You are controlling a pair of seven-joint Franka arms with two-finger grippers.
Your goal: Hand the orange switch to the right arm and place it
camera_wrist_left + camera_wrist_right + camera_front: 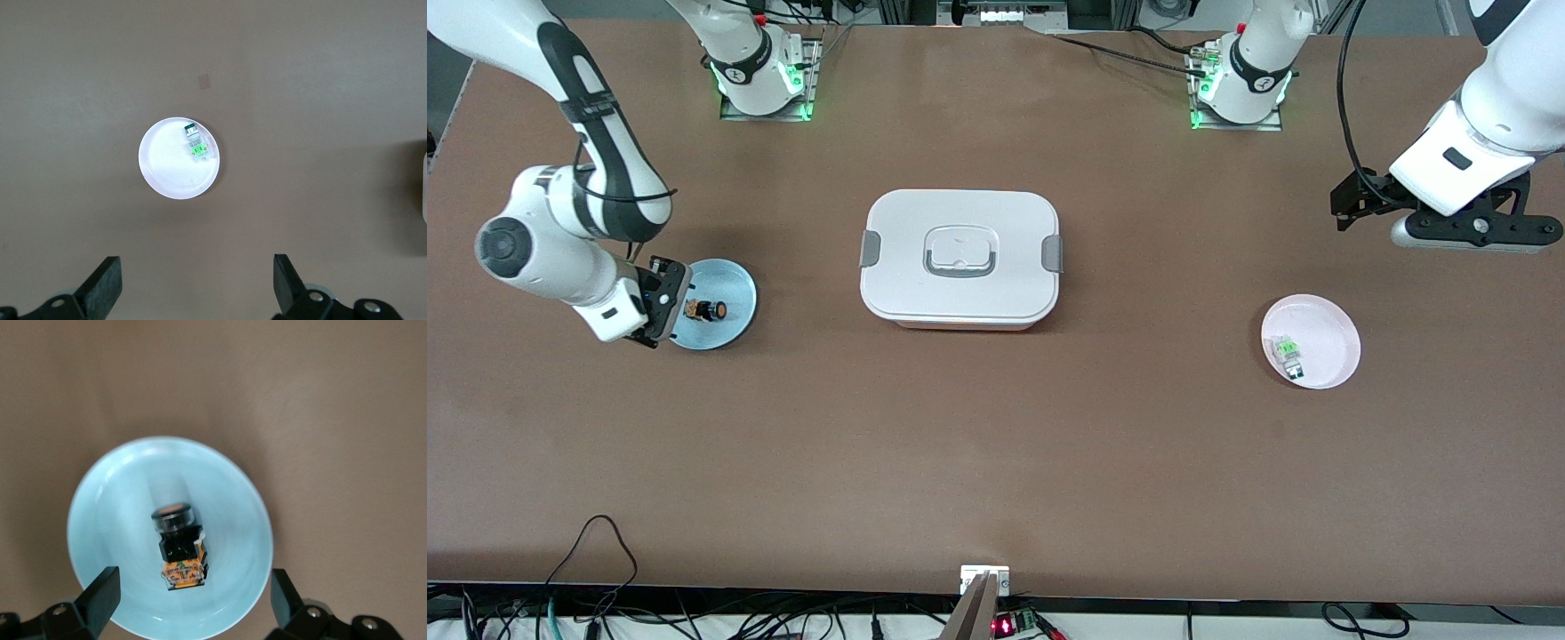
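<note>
Orange switch (705, 310) lying on its side on the blue plate (735, 286) at the right arm's end of the table, nothing gripping it. Right gripper (193, 603) low over the plate edge, fingers (101, 595) spread wide, nothing between them; in the right wrist view, switch clear of both pads, resting near plate centre. Looks placed, so release seems done. To finish well: lift straight up, keep the jaws apart, avoid clipping the switch body or nudging the plate rim on the way. Left gripper (197, 283) waiting high over bare table near the white plate (1334, 334), jaws wide open and empty; clear part with green top (1288, 352) sitting on that plate, untouched. White lidded box (960, 258) mid-table, well apart from both arms.
</note>
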